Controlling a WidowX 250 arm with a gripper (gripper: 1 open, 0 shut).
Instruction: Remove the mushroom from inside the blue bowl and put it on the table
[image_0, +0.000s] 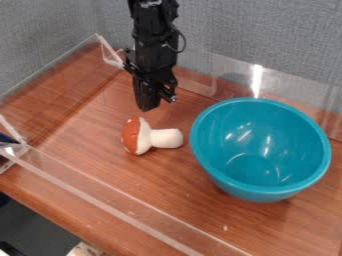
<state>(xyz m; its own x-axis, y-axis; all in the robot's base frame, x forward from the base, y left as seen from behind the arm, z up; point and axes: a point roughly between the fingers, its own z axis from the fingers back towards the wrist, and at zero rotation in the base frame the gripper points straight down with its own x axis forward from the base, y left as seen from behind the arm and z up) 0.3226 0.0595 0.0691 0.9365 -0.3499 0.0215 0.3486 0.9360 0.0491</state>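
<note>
Small toy mushroom (146, 137), red-orange cap and cream stem, lying sideways on reddish-brown wooden table (80, 105), just left of large teal-blue plastic bowl (261, 148). Black gripper (151, 100) above mushroom, jaws closed, empty.

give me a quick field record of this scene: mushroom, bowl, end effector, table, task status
mushroom: lying on its side on the table, left of the bowl, outside it
bowl: blue, upright, nothing inside
end effector: shut, holding nothing, pointing down, above and behind the mushroom, apart from it
table: reddish-brown wood with a clear border wall
task status: mushroom out of the bowl and on the table
</note>
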